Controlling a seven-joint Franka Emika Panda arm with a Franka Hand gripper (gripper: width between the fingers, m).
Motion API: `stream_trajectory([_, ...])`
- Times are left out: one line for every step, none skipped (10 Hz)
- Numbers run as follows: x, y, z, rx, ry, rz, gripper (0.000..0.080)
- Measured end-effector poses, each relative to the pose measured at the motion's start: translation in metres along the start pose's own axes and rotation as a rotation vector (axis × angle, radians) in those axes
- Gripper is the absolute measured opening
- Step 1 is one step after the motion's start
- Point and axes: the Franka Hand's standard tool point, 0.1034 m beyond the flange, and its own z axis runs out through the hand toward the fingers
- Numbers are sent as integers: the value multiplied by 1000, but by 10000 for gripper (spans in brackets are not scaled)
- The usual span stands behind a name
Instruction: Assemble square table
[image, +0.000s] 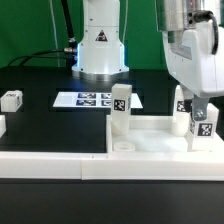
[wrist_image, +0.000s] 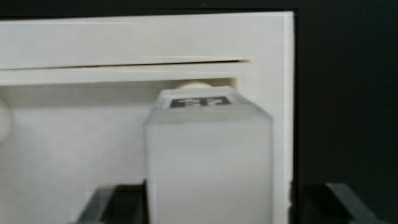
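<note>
Noted two legs (image: 120, 108) upright on slab (image: 155, 135). Found gripper (image: 200, 118) straddling third leg (wrist_image: 210, 150) at slab's edge; cannot tell whether clamped. Spotted loose leg (image: 12, 99) well apart from slab. Judged about midway: seating remaining legs still left.

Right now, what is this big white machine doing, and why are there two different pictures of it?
A robot arm is building a small table. One picture comes from a camera standing nearby, the other from a camera on the arm's wrist. Its end effector, a two-fingered claw, sits around a short white block leg with a black-and-white tag beside the large white plastic square slab. I can't tell whether it is squeezing the leg. Two other legs stand upright; a fourth leg rests on the black table.
</note>
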Motion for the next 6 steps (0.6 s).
stream_trajectory([3,0,4,9,3,-237,525])
stream_trajectory([3,2,9,2,-2,-376,611])
stream_trajectory([3,1,8,3,-1,-385,638])
stream_trajectory([4,1,8,2,3,-482,648])
stream_trajectory([5,1,8,2,3,-552,648])
stream_trajectory([3,1,8,-3,10,-649,648])
